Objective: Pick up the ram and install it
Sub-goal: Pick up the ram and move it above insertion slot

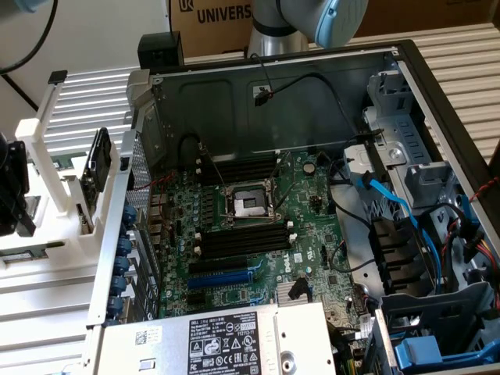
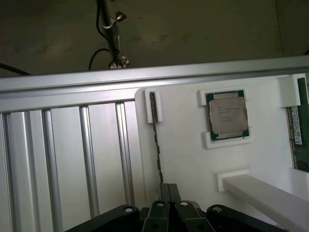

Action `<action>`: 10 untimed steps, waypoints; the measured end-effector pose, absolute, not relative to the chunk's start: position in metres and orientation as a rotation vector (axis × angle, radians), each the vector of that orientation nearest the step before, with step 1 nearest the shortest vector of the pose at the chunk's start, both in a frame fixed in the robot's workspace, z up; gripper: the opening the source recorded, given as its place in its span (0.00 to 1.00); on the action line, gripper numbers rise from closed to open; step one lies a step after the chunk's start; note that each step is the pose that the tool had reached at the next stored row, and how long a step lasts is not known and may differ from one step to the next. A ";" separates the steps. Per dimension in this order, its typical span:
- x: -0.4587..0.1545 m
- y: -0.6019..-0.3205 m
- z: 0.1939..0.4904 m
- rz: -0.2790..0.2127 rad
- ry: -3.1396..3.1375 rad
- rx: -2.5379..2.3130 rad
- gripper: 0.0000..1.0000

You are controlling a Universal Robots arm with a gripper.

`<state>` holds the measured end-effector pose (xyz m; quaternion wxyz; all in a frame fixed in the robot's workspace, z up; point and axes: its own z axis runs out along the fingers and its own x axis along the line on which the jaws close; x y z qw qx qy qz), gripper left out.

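The fingers are shut on nothing above the near end of the ram, not yet holding it; the gripper sits right over that thin edge. The ram stands on its long edge on a white holder; its far end is seated in a small white clip. Beside the ram on one side the holder's edge meets the ribbed metal bench, with bare grooves and open room there. On the other side lie a processor chip in its white frame, a raised white bar near the gripper, and a second green board at the holder's far edge.

In the exterior view the holder stands at the exterior view's left, just beside the open computer case; the black slots on the motherboard lie uncovered, cables crowding the exterior view's right.
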<state>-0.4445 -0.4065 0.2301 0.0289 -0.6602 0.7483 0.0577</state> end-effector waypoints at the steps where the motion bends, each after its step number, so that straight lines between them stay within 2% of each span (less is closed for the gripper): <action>1: -0.444 -0.407 0.230 0.178 2.309 -2.037 0.11; 2: -0.444 -0.407 0.230 0.178 2.309 -2.037 0.17; 3: -0.444 -0.407 0.230 0.178 2.309 -2.037 0.17; 4: -0.444 -0.407 0.230 0.178 2.309 -2.037 0.25; 10: -0.444 -0.407 0.230 0.178 2.308 -2.038 0.25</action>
